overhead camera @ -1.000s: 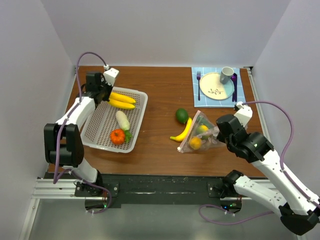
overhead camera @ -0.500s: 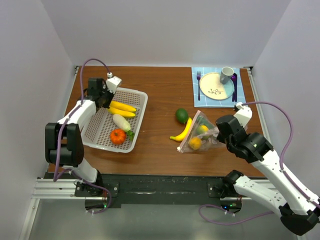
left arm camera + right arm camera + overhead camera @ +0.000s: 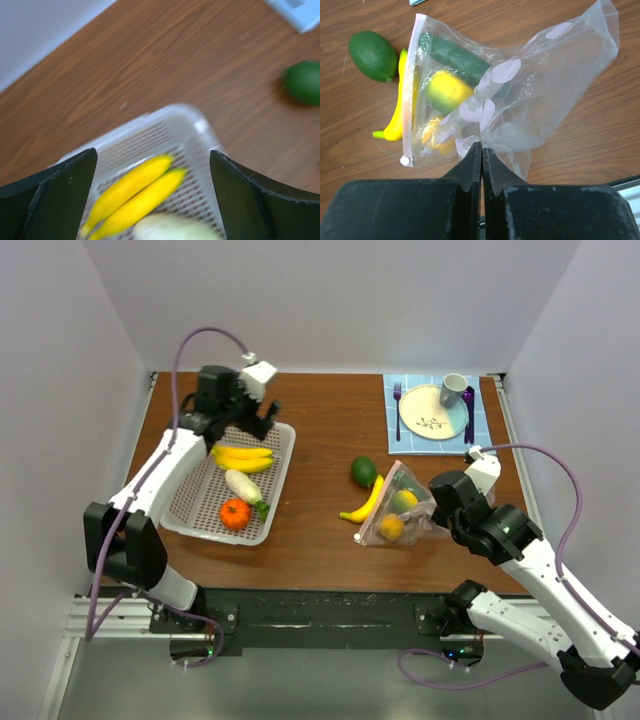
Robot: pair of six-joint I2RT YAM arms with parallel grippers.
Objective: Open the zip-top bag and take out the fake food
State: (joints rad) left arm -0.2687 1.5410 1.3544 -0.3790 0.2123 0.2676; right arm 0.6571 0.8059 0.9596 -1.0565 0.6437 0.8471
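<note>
The clear zip-top bag (image 3: 402,508) (image 3: 530,90) lies on the table, its pinkish zip strip (image 3: 409,100) facing left. My right gripper (image 3: 441,502) (image 3: 482,149) is shut on a bunched fold of the bag. A lemon (image 3: 446,90), a dark green cucumber (image 3: 460,59) and an orange-yellow piece (image 3: 436,141) sit inside. A yellow banana (image 3: 365,503) (image 3: 399,107) and a green fruit (image 3: 363,472) (image 3: 372,55) lie outside by the zip. My left gripper (image 3: 248,426) (image 3: 152,152) hangs open above the basket. Below it lie two bananas (image 3: 243,457) (image 3: 135,192), a white-green piece (image 3: 243,485) and an orange-red fruit (image 3: 235,513).
The white perforated basket (image 3: 277,495) (image 3: 170,112) stands at the left. A yellow plate (image 3: 432,412) with fork, purple spoon and grey cup (image 3: 453,390) rests on a blue mat at the back right. Walls close in both sides.
My left gripper has opened, left the bananas in the basket, and lifted up and to the right. The right gripper and bag have not moved.
</note>
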